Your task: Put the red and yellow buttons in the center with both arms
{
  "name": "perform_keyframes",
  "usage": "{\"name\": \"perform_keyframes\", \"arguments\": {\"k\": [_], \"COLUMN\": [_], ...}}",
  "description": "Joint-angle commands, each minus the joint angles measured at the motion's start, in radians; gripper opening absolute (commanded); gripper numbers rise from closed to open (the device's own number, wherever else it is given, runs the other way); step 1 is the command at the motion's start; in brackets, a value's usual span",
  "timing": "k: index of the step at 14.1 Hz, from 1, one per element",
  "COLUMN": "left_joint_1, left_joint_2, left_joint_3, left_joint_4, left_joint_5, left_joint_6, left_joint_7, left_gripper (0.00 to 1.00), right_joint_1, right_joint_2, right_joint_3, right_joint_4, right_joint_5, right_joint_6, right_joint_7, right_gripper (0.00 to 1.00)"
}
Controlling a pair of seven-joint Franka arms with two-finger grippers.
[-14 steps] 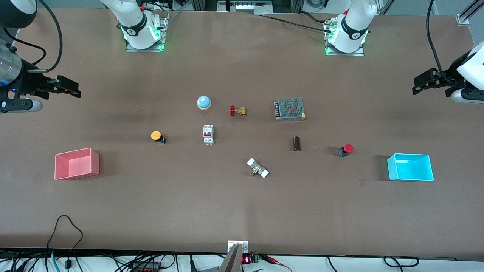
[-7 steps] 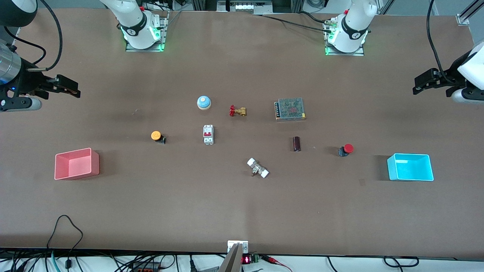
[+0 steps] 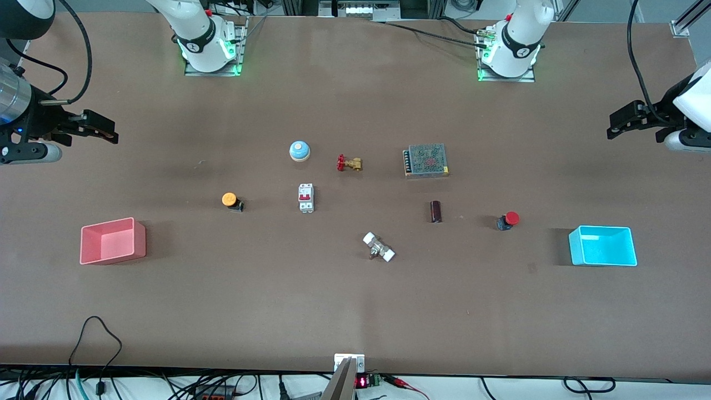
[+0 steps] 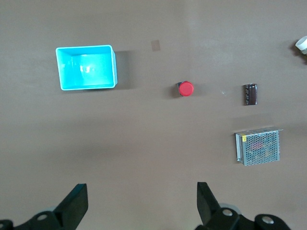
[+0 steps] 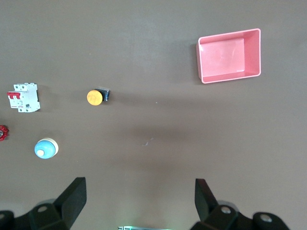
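The red button (image 3: 509, 220) stands on the table beside the cyan bin, toward the left arm's end; it also shows in the left wrist view (image 4: 185, 88). The yellow-orange button (image 3: 230, 200) stands toward the right arm's end; it also shows in the right wrist view (image 5: 96, 97). My left gripper (image 3: 612, 126) is open and empty, high over the table's edge at the left arm's end, with open jaws in its own view (image 4: 142, 199). My right gripper (image 3: 110, 132) is open and empty, high over the right arm's end (image 5: 140, 196). The bare table centre (image 3: 355, 289) is brown.
A pale blue bell (image 3: 299, 150), a brass valve (image 3: 349, 163), a white breaker (image 3: 306, 197), a metal power supply (image 3: 426, 160), a dark cylinder (image 3: 436, 211) and a white-ended fitting (image 3: 379, 248) lie mid-table. A pink bin (image 3: 113, 240) and a cyan bin (image 3: 602, 245) stand at the ends.
Both grippers have stayed where they were. Nothing on the table has moved.
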Motion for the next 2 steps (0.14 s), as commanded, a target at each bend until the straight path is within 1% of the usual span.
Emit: {"name": "perform_keyframes", "arguments": {"k": [1, 2], "left_joint_1": [-0.008, -0.008], "left_joint_2": [0.000, 0.000], "left_joint_3": [0.011, 0.011], "left_joint_4": [0.016, 0.016], "left_joint_5": [-0.012, -0.012], "left_joint_6": [-0.010, -0.010], "left_joint_7": [0.006, 0.006], "left_gripper": [1.00, 1.00], "right_joint_1": [-0.001, -0.001], "right_joint_2": [-0.016, -0.016], "right_joint_3": [-0.003, -0.003], "right_joint_4": [-0.016, -0.016], "right_joint_5": [0.019, 0.019], "right_joint_6": [0.004, 0.004], "right_joint_7": [-0.016, -0.014], "right_gripper": [1.00, 1.00]}}
